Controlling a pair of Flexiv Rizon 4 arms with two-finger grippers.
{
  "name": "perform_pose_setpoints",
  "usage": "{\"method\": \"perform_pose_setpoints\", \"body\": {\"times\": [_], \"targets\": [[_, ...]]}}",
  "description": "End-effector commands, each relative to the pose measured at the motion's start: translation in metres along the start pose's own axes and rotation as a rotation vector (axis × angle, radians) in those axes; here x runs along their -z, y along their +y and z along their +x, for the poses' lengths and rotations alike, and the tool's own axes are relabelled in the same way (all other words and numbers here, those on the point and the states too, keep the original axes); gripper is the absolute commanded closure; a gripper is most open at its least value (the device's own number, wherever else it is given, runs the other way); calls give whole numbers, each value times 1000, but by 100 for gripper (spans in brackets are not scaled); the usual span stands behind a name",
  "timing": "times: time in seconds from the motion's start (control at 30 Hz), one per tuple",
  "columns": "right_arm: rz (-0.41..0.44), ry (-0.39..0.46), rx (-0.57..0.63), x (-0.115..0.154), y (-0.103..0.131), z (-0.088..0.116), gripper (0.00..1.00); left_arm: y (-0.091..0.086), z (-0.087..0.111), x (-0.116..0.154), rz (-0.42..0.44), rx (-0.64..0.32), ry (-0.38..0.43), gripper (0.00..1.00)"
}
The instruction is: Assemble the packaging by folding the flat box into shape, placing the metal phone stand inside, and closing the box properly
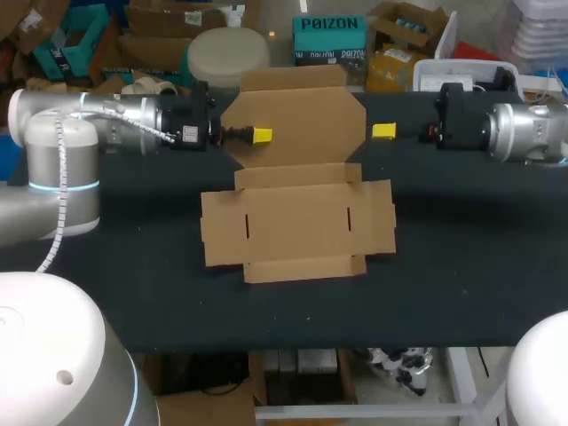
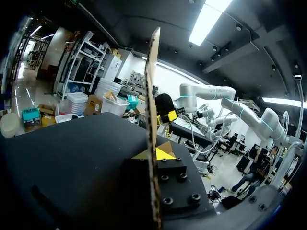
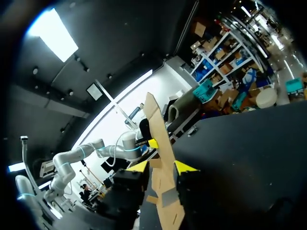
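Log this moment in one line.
flat brown cardboard box unfolded, held up above black table | left hand grips rear flap | right hand at flap's other edge | metal phone stand unseen

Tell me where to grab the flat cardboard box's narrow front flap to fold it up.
Take the front flap at the middle of its free front edge, coming from the table's near side. It lies flat and joins the box along its rear crease, so probably only that edge can lift.

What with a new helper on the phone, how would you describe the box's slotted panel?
Held up above the black table is a flat cardboard box. Its slotted panel is the wide middle rectangle, between the big far panel and the narrow near strip. Only it has two short dark slits, one near each end.
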State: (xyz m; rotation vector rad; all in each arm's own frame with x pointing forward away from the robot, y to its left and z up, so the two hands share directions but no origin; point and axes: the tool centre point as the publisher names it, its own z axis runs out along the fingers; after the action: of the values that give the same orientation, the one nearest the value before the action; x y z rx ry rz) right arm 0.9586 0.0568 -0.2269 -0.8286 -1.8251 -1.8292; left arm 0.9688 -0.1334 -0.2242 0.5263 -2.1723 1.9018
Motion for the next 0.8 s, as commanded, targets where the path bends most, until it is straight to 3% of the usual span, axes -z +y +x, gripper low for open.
{"method": "perform_pose_setpoints", "body": {"times": [0.03,0.17,0.27,0.3,0.63,0.8], "targets": [[-12,-89,15,20,0,15,68,-6,-5,1,-2,-13,12,100],[-11,-131,49,35,1,23,78,-12,-7,1,7,-36,14,100],[-3,-158,70,44,1,29,91,-17,-9,0,10,-49,14,100],[-2,-165,76,47,0,31,100,-18,-10,-1,11,-59,14,100],[11,-207,147,70,-6,46,100,-30,-10,-5,15,-116,14,100],[68,-233,225,77,-12,59,100,-36,-12,-4,30,-133,7,100]]}}
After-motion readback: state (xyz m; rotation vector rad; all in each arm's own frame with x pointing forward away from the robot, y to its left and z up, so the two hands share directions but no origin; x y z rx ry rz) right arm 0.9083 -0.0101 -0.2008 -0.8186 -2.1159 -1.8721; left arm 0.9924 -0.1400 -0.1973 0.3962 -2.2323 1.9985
